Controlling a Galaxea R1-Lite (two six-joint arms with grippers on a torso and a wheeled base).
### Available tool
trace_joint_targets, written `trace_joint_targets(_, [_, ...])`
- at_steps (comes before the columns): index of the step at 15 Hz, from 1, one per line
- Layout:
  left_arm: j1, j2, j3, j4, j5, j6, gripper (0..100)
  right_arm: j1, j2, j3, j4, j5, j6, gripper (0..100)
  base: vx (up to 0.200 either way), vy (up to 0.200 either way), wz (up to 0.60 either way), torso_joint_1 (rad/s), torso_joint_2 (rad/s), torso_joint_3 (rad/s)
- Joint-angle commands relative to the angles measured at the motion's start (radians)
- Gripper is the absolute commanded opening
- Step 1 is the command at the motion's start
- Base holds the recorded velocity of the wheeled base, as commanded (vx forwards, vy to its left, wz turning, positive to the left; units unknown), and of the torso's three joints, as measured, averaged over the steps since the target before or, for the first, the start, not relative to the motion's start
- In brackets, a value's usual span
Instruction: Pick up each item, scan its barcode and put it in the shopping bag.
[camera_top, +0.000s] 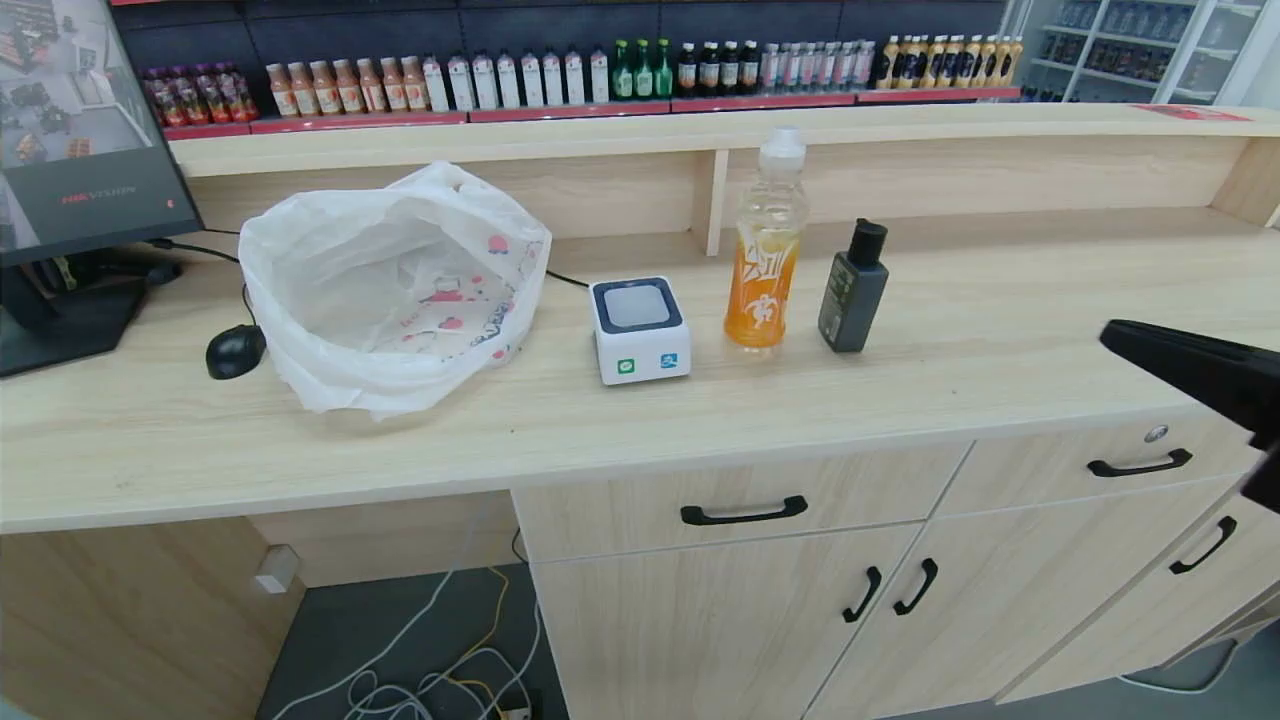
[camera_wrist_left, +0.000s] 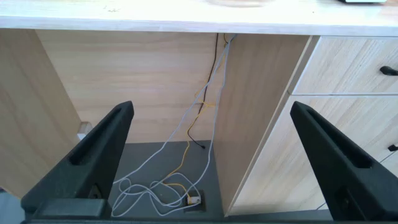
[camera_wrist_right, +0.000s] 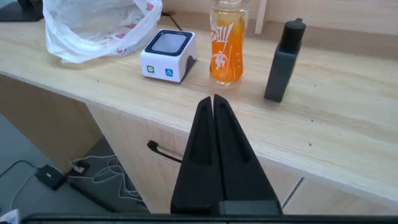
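Pale wood forms the bench (camera_top: 950, 360) that runs across the middle of the head view. Left of centre on it sits the shopping bag (camera_top: 390, 285), white plastic with red prints, its mouth open upward. Just right of the bag, near the frame's centre, is the white barcode scanner (camera_top: 640, 330), its window facing up. Right of the scanner an orange drink bottle (camera_top: 765, 255) with a white cap stands upright. A dark bottle (camera_top: 852, 290) with a black cap stands upright just beside it, further right; the two do not touch. A black mouse (camera_top: 235, 350) lies by the bag's left side, and a monitor (camera_top: 80, 130) fills the upper left corner. A shelf of bottled drinks (camera_top: 600, 75) lines the top of the frame.

The right gripper (camera_wrist_right: 213, 101) has its fingers pressed together and holds nothing. It hangs before the bench's front edge, at the right edge of the head view. The left gripper (camera_wrist_left: 211, 112) is spread wide and empty, higher than the benchtop, facing the recess where cables (camera_wrist_left: 161, 186) lie on the floor.
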Motion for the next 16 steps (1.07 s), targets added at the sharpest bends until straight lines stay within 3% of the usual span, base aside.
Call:
trace_joint_targets(1, [-0.002, 0.000, 0.000, 0.000, 0.000, 0.000, 100, 0.024, 0.182, -0.056, -0.048, 0.001, -0.034, 0, 0.000, 0.000, 0.00, 0.000, 0.00, 0.000])
trace_joint_targets(3, [0.000, 0.000, 0.000, 0.000, 0.000, 0.000, 100, 0.024, 0.267, -0.088, -0.121, 0.001, -0.052, 0, 0.000, 0.000, 0.00, 0.000, 0.00, 0.000])
trace_joint_targets(8, [0.000, 0.000, 0.000, 0.000, 0.000, 0.000, 100, 0.025, 0.425, -0.248, -0.146, -0.018, -0.123, 0, 0.000, 0.000, 0.00, 0.000, 0.00, 0.000])
trace_joint_targets(15, [0.000, 0.000, 0.000, 0.000, 0.000, 0.000, 100, 0.174, 0.613, -0.492, -0.175, -0.216, -0.101, 0, 0.000, 0.000, 0.00, 0.000, 0.00, 0.000])
trace_joint_targets(16, [0.000, 0.000, 0.000, 0.000, 0.000, 0.000, 100, 0.185, 0.619, -0.498, -0.176, -0.243, -0.086, 100, 0.000, 0.000, 0.00, 0.000, 0.00, 0.000])
